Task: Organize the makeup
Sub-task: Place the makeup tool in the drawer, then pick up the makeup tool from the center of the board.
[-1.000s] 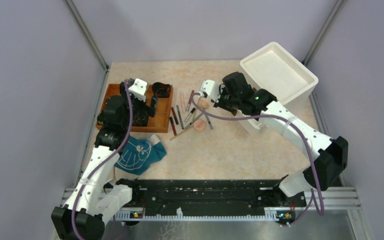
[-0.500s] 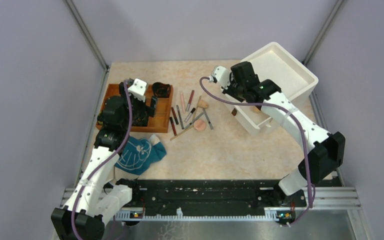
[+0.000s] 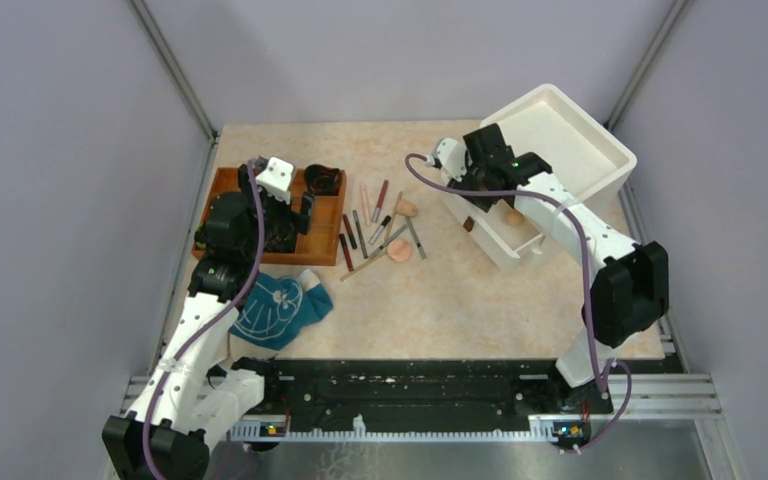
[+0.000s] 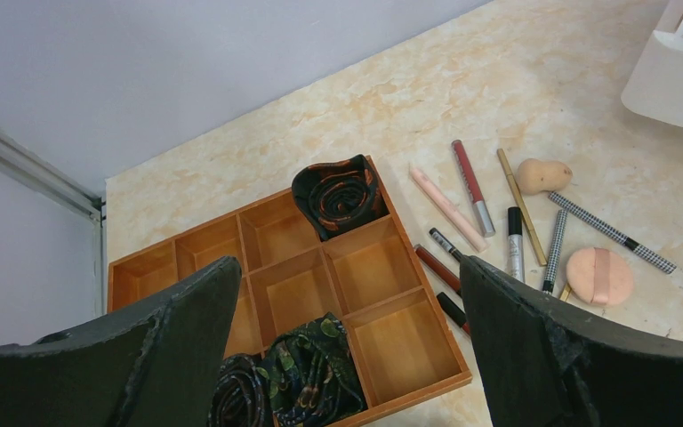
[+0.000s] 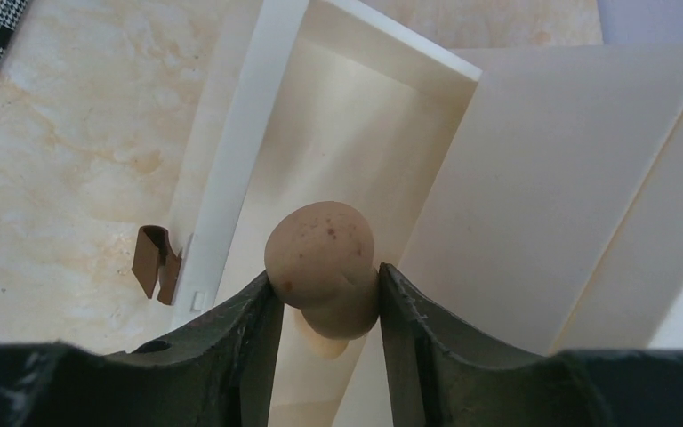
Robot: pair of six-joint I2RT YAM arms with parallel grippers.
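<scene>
My right gripper is opening to let go of a tan egg-shaped sponge, which both fingers touch. It hangs over a narrow front compartment of the white organizer box; in the top view the sponge shows at the box's front edge. The rest of the makeup lies on the table: a second tan sponge, a round pink puff and several slim pencils and tubes. My left gripper stands wide open and empty above the wooden tray.
The wooden divided tray holds rolled dark patterned cloths. A teal patterned cloth lies in front of the tray. A small brown handle is fixed to the front of the white box's drawer.
My right arm has swung from the makeup pile to the white box, carrying the tan sponge. Its jaws now stand a little wider. The left arm has not moved.
</scene>
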